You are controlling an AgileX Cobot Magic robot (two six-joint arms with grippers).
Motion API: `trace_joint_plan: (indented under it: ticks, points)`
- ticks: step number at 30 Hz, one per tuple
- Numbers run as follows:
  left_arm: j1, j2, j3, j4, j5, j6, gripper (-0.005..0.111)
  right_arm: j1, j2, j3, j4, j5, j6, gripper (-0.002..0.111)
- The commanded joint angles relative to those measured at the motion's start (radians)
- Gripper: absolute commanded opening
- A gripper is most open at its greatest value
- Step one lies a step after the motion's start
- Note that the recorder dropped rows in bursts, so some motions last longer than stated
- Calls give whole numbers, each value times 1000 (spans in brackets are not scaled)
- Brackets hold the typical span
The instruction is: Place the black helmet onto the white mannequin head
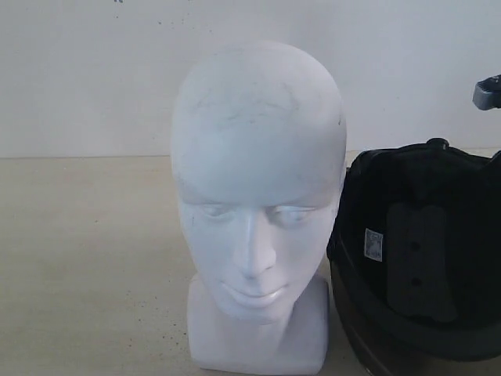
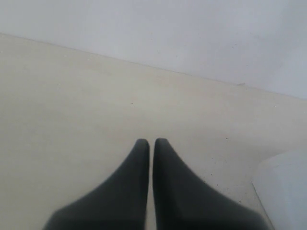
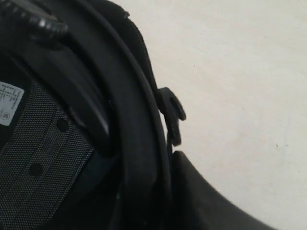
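Observation:
The white mannequin head (image 1: 257,196) stands upright in the middle of the exterior view, face toward the camera. The black helmet (image 1: 423,258) is close beside it on the right, with its open side, padding and a white label toward the camera. In the right wrist view the helmet's rim (image 3: 139,124) runs between the jaws of my right gripper (image 3: 160,165). One dark finger (image 3: 201,196) presses on the rim's outside and the other is lost in the dark interior. My left gripper (image 2: 151,142) is shut on nothing above the table, with the mannequin base (image 2: 284,191) off to one side.
A pale beige tabletop (image 1: 86,266) stretches to the left of the head, with a white wall (image 1: 94,70) behind it. A grey part of the right arm (image 1: 487,92) shows above the helmet at the right edge.

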Motion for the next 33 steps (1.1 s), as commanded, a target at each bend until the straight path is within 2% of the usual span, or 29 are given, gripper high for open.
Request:
trace_joint_plan:
  ticks: [1,8,15,25,28,33]
  points:
    - [-6,-3,2,-7,0,0,4,-4,3,-24,-11,-28,7,0]
    - [-6,-3,2,-7,0,0,4,-4,3,-24,4,-90,0,2]
    - [-6,-3,2,-7,0,0,4,-4,3,-24,8,-110,-49,39]
    - [-6,-3,2,-7,0,0,4,-4,3,-24,55,-158,-41,65]
    - [-6,-3,2,-7,0,0,4,-2,-12,-24,92,-167,-36,68]
    - [-6,-3,2,-7,0,0,4,10,-75,-24,333,-146,-40,67]
